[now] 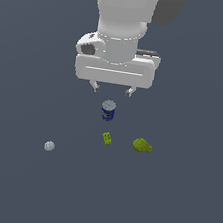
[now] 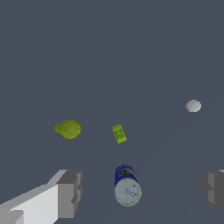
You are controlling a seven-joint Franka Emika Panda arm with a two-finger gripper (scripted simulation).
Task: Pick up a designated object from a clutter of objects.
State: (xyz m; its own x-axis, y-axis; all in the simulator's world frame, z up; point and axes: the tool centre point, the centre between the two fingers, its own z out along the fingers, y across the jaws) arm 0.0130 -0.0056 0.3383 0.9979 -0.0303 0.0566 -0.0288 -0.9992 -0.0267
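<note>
The blue can [image 1: 108, 110] stands upright on the dark floor, with a dark blue label and a grey-silver top. In the wrist view the can [image 2: 127, 185] shows between the two fingers. My gripper [image 1: 112, 89] hangs open above the can, apart from it, its fingertips [image 1: 96, 87] a little higher than the can's top. In the wrist view the gripper [image 2: 142, 190] is spread wide, one grey finger [image 2: 70, 192] on each side. Nothing is held.
A bright green studded block [image 1: 107, 138] lies just in front of the can. An olive-yellow lumpy object [image 1: 142, 145] lies toward the exterior view's right. A pale grey ball [image 1: 49, 146] lies toward the exterior view's left. The wrist view shows all three.
</note>
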